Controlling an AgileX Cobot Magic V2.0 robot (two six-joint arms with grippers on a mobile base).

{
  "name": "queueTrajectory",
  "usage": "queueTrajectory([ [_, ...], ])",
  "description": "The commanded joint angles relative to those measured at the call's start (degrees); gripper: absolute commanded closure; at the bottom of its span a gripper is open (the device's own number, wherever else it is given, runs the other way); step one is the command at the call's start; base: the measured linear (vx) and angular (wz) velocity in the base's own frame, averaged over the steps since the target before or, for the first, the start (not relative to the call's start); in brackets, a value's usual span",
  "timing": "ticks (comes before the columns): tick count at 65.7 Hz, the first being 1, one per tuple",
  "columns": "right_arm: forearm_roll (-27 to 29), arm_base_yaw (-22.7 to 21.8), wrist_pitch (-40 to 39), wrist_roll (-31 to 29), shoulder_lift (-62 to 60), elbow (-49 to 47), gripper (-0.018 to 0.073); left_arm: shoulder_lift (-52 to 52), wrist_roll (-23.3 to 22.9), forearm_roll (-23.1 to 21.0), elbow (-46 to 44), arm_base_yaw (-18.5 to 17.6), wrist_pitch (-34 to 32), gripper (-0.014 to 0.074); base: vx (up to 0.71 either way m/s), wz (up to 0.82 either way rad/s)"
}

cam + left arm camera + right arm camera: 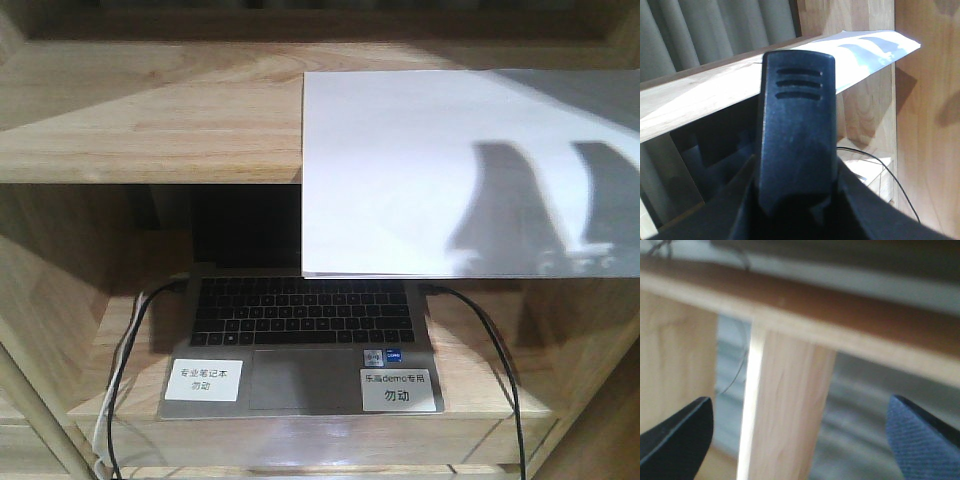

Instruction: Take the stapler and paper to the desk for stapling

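The paper, a large blank white sheet, lies on the upper shelf board with its front part hanging over the edge. Two dark finger-shaped shadows fall on its right half. In the left wrist view the paper shows edge-on at the upper right. A black plastic stapler with three short slots near its tip stands up close to that camera, and my left gripper is shut on its lower end. My right gripper is open, its fingers far apart with nothing held. The desk is out of view.
Below the paper, an open laptop with two white labels sits on the lower shelf, black cables running off both sides. A blurred wooden upright and a board stand close before my right gripper. Grey curtains hang behind the shelf.
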Motion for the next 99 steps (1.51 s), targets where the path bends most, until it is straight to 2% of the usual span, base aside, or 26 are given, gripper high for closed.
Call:
queueTrajectory([
  [1, -0.23, 1.85, -8.17, -0.19, -1.27, 3.80, -0.0091, 1.15, 0.02, -1.41, -1.33, -0.05, -6.61, 0.0603, 0.00, 0.00],
  [12, -0.04, 4.59, -15.12, 0.26, -7.11, 15.17, -0.0084, 1.15, 0.02, -1.41, -1.33, -0.05, -6.61, 0.0603, 0.00, 0.00],
  [26, -0.04, 7.79, -15.30, 4.14, -17.91, 27.32, -0.0063, 1.15, 0.02, -1.41, -1.33, -0.05, -6.61, 0.0603, 0.00, 0.00],
  [39, 1.34, 13.43, -15.30, 4.83, -25.84, 36.91, -0.0049, 1.15, 0.02, -1.41, -1.33, -0.05, -6.61, 0.0603, 0.00, 0.00],
  [57, 3.99, 21.93, -17.17, 4.83, -27.25, 49.29, -0.0036, 1.15, 0.02, -1.41, -1.33, -0.05, -6.61, 0.0603, 0.00, 0.00],
  [65, 6.09, 22.43, -20.59, 4.07, -27.25, 54.28, -0.0035, 1.15, 0.02, -1.41, -1.33, -0.05, -6.61, 0.0603, 0.00, 0.00],
  [72, 9.69, 22.43, -26.80, -1.89, -26.18, 58.23, -0.0035, 1.15, 0.02, -1.41, -1.33, -0.05, -6.61, 0.0603, 0.00, 0.00],
  [84, 18.79, 22.43, -47.82, -18.98, -20.06, 62.49, -0.0035, 1.15, 0.02, -1.41, -1.33, -0.05, -6.61, 0.0603, 0.00, 0.00],
  [89, 20.33, 22.43, -52.52, -20.86, -17.04, 62.58, -0.0035, 1.15, 0.02, -1.41, -1.33, -0.05, -6.61, 0.0603, 0.00, 0.00],
  [99, 20.38, 22.43, -60.39, -20.73, -9.79, 62.58, -0.0035, 1.15, 0.02, -1.41, -1.33, -0.05, -6.61, 0.0603, 0.00, 0.00],
])
